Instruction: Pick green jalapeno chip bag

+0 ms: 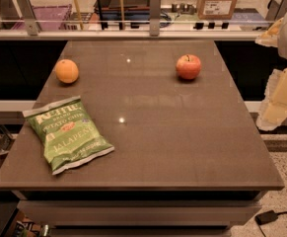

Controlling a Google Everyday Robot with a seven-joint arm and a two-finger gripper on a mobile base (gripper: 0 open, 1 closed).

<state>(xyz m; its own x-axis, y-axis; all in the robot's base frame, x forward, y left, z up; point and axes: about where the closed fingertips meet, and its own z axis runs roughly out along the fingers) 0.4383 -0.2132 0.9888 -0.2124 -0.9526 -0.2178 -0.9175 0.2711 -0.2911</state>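
Hanging at the frame's right edge, the pale cream gripper (277,101) sits beyond the right side of the flat grey-brown table (182,147); it is fully open. The crinkly green jalapeno chip bag (67,135) lies flat near the table's front-left corner, well apart from the gripper. A round orange (66,71) rests behind the bag, and a red apple (188,66) stands far right of it.

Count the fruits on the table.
2: an orange near the far-left corner, an apple far right of centre. None seems hidden. The gripper hangs right of the table.
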